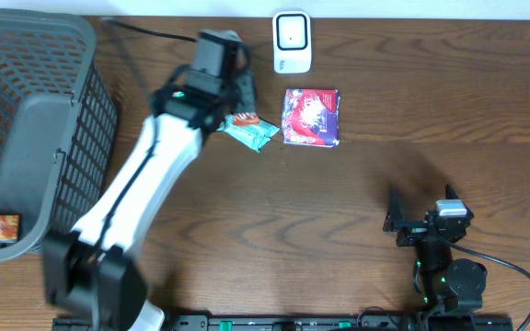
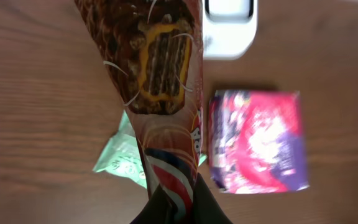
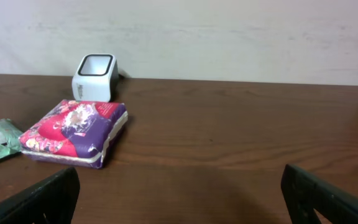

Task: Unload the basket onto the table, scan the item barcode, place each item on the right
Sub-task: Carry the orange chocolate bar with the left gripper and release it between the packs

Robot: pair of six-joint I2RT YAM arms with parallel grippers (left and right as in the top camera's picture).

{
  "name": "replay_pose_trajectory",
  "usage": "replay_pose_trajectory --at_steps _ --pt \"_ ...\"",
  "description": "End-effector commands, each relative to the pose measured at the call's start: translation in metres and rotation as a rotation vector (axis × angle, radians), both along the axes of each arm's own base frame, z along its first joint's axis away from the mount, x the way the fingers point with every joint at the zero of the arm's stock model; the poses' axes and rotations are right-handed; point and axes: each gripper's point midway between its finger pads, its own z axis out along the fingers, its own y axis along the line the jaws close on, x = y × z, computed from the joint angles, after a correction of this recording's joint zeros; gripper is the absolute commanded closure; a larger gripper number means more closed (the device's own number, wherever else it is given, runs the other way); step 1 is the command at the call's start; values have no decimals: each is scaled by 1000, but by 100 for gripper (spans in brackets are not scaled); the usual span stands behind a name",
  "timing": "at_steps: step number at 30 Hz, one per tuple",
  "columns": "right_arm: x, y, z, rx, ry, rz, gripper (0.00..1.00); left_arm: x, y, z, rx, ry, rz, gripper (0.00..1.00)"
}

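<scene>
My left claw [image 2: 178, 202] is clamped on a glossy brown crinkled plastic wrapper [image 2: 160, 68] picturing a wafer bar, its lettering unreadable; my right claw [image 3: 179, 186] stands spread wide.

no legible text anywhere, snack wrapper [image 2: 166, 93] print blurred, scanner [image 1: 292, 41] label too small, pink pack [image 1: 311, 117] lettering unreadable

1 ovhd, 2 wrist; shared scanner [image 1: 292, 41]
</scene>
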Motion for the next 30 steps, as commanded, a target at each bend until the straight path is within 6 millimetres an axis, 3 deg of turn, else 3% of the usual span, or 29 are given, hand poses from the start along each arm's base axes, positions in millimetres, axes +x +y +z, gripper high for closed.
replay_pose_trajectory --at_steps 1,4,7,11,13,16,19,22,24,27,29,30 --pt "0 -1 -1 0 2 -4 1 4 -17 -39 90 41 -114 92" --pt "0 -1 -1 0 2 -4 1 4 -30 -70 91 95 -144 92" --pt "0 -1 -1 -1 2 -4 1 4 -43 -86 61 122 -180 92" --pt "0 -1 -1 0 2 -4 1 1 -49 -89 31 140 -200 69" --pt "0 -1 -1 0 2 -4 1 0 -54 -80 3 129 -218 49" --pt "0 -1 -1 -1 2 -4 1 -1 -54 -68 -8 105 -220 42" --pt "0 -1 -1 -1 2 -4 1 2 -48 -43 -25 56 -207 42" --pt "0 -1 -1 0 2 -4 1 3 -33 -2 -52 -26 -180 40" --pt "0 -1 -1 0 2 -4 1 2 -19 27 -67 -85 -155 34" --pt "0 -1 -1 -1 2 -4 1 1 19 76 -63 -193 -66 30" --pt "0 -1 -1 0 2 -4 1 0 51 99 -35 -251 22 17" --pt "0 -1 -1 0 2 -4 1 -2 77 112 -17 -280 110 14"
